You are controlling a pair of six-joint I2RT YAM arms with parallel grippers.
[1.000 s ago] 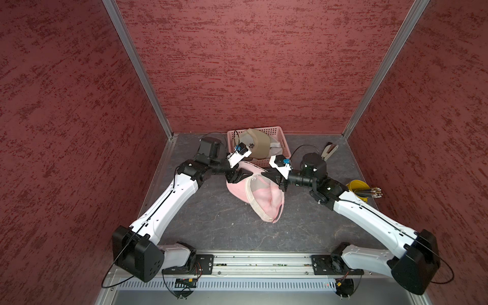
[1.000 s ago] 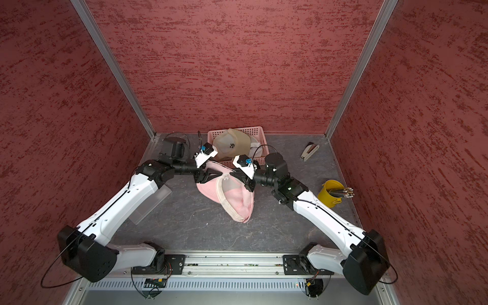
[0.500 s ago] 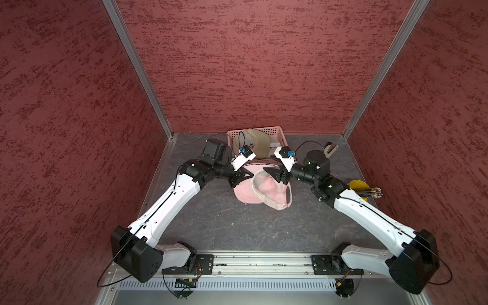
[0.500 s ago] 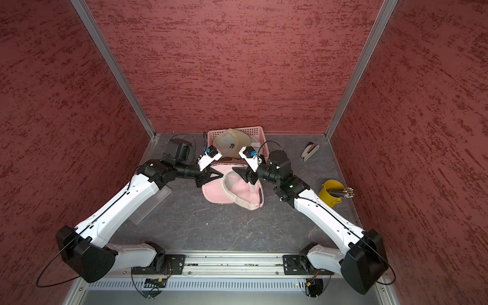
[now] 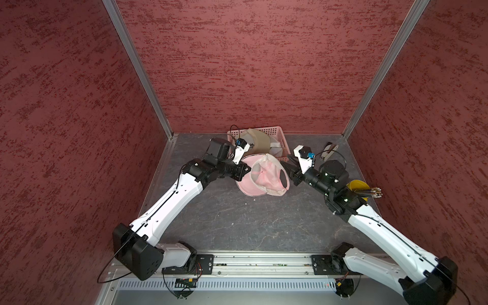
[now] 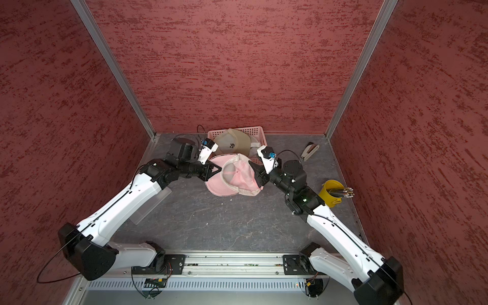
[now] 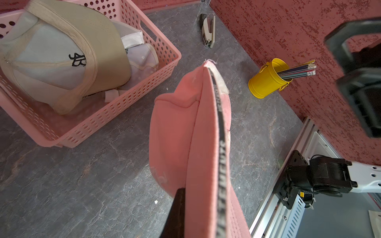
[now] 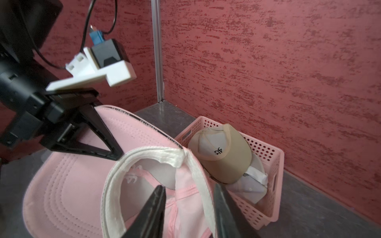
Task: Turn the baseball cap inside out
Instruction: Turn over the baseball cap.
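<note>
- Now that the left gripper [image 5: 247, 170] has clenched on the brim [image 8: 61, 195], the pink cap [image 5: 264, 177] has shifted from mid-desk [image 5: 237, 224] toward the back edge, just before the basket [image 5: 274, 130].
- The right gripper [image 8: 188, 185] has regripped: jaws apart, straddling the white sweatband [image 8: 156, 153].
- With the brim anchored, the crown looks ready for pushing through.

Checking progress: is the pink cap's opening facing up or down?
Up: the pink cap shows its white sweatband and lining in both top views.
</note>
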